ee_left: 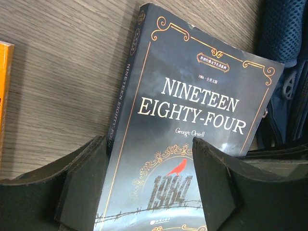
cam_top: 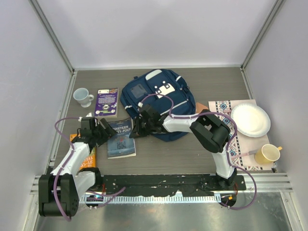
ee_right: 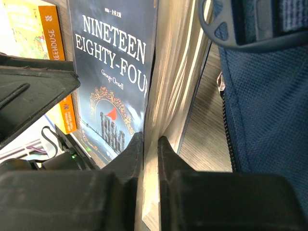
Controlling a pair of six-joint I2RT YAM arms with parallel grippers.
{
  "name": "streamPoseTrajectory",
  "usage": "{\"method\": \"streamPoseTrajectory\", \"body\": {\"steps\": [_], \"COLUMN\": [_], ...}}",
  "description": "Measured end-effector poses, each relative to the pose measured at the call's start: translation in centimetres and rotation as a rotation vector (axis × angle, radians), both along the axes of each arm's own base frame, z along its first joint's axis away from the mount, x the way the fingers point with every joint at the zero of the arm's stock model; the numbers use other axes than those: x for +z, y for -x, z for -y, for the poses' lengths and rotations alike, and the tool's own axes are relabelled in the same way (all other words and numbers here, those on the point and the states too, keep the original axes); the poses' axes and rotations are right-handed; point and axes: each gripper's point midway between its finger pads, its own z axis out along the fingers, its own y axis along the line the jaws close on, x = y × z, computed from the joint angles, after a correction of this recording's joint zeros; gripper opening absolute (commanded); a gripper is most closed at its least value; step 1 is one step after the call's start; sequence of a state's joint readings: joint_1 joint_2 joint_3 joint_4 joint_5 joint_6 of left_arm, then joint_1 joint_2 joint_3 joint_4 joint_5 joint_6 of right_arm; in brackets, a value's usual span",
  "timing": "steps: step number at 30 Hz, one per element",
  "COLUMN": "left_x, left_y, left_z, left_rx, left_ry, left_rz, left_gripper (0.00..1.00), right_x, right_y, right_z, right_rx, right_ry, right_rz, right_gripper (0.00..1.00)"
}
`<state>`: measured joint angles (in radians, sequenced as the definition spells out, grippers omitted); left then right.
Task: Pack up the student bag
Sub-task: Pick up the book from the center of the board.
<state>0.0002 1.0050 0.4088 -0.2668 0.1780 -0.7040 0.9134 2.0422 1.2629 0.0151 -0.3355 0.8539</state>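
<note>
Navy student bag [cam_top: 180, 96] lies upper centre of the frame, the right jaws pinch only the page edge of the book [cam_top: 120, 139] beside it, the left jaws stand open around it, so pages may slip or tear when lifted

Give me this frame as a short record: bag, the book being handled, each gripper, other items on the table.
bag: navy backpack, lying at the table's middle
book: Nineteen Eighty-Four novel, just left of the backpack
right gripper: closed on the novel's page edge, next to the backpack
left gripper: open, over the novel's cover at its spine side
other items: purple book, white mug, orange book, plate, yellow mug
</note>
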Motion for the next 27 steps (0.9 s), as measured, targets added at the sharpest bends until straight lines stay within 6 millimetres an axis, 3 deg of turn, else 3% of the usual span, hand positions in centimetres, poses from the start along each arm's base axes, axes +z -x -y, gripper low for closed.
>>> {"method": "streamPoseTrajectory", "body": {"steps": [7, 11, 16, 19, 27], "left_x": [0.1, 1.4, 6.0, 7.8, 8.0], "left_y": [0.2, 0.7, -0.4, -0.7, -0.4], "left_z": [0.1, 0.1, -0.7, -1.2, -1.1], "left_rx": [0.004, 0.014, 0.047, 0.068, 0.064], "left_ry": [0.007, 0.009, -0.030, -0.049, -0.047], "left_rz": [-0.004, 0.013, 0.132, 0.176, 0.171], "left_gripper": [0.91, 1.00, 1.00, 1.00, 0.99], "right_x": [0.3, 1.4, 3.5, 4.9, 8.1], "right_y": [-0.1, 0.2, 1.1, 1.3, 0.0], "right_z": [0.0, -0.1, 0.7, 1.3, 3.6], "right_rx": [0.007, 0.018, 0.024, 0.025, -0.029], "right_ry": [-0.003, -0.030, -0.080, -0.115, -0.236], "right_rz": [0.017, 0.039, 0.059, 0.063, 0.037], "right_gripper": [0.01, 0.01, 0.01, 0.01, 0.01]}}
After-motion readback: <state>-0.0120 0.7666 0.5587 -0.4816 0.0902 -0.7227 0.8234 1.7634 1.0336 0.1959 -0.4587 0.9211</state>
